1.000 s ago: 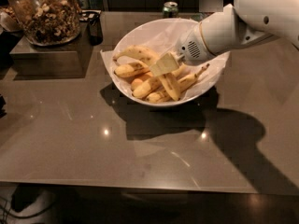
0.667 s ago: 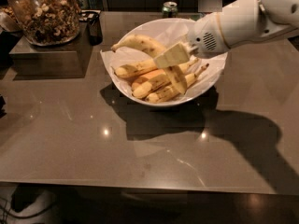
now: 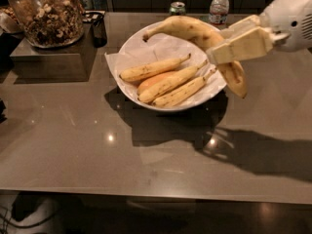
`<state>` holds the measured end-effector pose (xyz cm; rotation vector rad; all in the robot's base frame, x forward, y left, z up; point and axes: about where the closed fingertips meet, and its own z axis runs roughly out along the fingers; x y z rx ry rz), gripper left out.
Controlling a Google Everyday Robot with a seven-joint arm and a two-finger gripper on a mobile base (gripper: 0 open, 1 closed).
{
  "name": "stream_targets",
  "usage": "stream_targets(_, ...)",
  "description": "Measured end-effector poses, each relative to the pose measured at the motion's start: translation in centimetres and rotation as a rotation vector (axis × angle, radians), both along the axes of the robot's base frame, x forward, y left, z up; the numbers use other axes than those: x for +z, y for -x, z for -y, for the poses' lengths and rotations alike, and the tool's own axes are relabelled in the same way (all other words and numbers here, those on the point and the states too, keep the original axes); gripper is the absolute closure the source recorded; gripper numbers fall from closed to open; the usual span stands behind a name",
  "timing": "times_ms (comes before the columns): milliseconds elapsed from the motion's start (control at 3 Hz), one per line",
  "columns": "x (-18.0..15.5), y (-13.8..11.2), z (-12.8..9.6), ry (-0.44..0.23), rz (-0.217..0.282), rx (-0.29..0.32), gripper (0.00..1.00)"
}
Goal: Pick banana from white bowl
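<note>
The thick, strongly curved banana [image 3: 195,33] with brown specks hangs in the air above the right side of the white bowl [image 3: 146,40]. My gripper [image 3: 233,40] comes in from the right and is shut on the banana's middle. The banana's stem points left over the bowl and its other end droops past the bowl's right rim. The paper-lined bowl holds three slimmer bananas [image 3: 168,79] lying side by side.
A glass jar of nuts [image 3: 46,13] stands on a dark box at the back left. A green can [image 3: 177,7] and a water bottle [image 3: 219,5] stand behind the bowl. The grey table [image 3: 97,140] stretches toward the front edge.
The gripper has lifted the thick banana up out of the bowl and to the right. The slimmer bananas stay in the bowl.
</note>
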<state>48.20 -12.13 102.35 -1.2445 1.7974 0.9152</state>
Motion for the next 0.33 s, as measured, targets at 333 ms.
stream_targets(333, 0.02, 0.21, 0.14, -0.001, -0.003, 0.001, 1.0)
